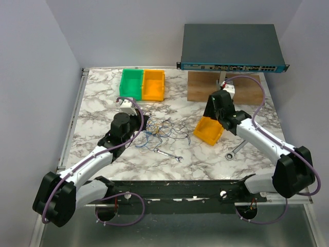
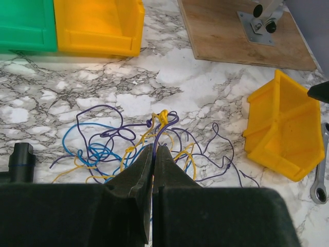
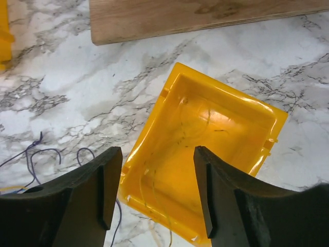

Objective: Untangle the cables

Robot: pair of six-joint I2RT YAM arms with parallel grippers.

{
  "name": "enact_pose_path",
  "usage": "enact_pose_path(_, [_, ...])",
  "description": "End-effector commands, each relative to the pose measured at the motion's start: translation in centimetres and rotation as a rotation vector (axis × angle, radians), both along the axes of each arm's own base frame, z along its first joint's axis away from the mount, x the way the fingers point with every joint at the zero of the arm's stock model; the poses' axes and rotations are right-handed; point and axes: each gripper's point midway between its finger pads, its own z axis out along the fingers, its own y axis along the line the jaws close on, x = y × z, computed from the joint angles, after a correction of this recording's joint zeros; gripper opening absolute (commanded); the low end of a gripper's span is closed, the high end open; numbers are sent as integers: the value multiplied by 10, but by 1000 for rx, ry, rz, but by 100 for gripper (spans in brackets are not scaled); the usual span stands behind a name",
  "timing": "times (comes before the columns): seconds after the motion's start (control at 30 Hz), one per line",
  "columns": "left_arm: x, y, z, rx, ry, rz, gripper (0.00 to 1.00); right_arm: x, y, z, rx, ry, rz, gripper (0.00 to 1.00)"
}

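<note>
Left arm (image 1: 90,165) and right arm (image 1: 259,138) are both white links with chunky black joints, a purple hose (image 1: 263,95) looping along each. Right gripper (image 3: 157,152) has matte black wedge fingers (image 3: 87,198).

Your top view looks down from above and behind the arm bases, far enough back to take in the whole white marble-patterned table (image 1: 97,98). The left wrist camera looks forward along the left gripper (image 2: 153,149), low and close over the thin blue, yellow and purple cables (image 2: 162,117). The right wrist camera sits closer still, facing down past the right gripper (image 3: 157,152) into the upright yellow plastic bin (image 3: 205,139), which all three views share.
</note>
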Motion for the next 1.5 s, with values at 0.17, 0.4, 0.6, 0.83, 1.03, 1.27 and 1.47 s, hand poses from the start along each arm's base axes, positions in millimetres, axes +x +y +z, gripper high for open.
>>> enact_pose_path(0.17, [1, 2, 15, 4, -42, 12, 4, -11, -3, 15, -22, 28, 42, 68])
enact_pose_path(0.4, [1, 3, 14, 9, -42, 16, 4, -39, 26, -6, 25, 153, 266, 63])
enact_pose_path(0.6, [1, 2, 14, 7, -40, 9, 4, -71, 39, -31, 12, 238, 364, 62])
enact_pose_path(0.83, [1, 4, 13, 15, -39, 20, 4, -74, 47, -52, -16, 283, 356, 52])
enact_pose_path(1.03, [2, 3, 13, 16, -37, 18, 4, -74, 47, -70, -39, 320, 344, 50])
enact_pose_path(1.27, [2, 3, 14, 14, -38, 17, 4, -78, 50, -81, -62, 335, 353, 48])
enact_pose_path(1.47, [2, 2, 13, 16, -33, 15, 4, -74, 50, -82, -67, 320, 343, 30])
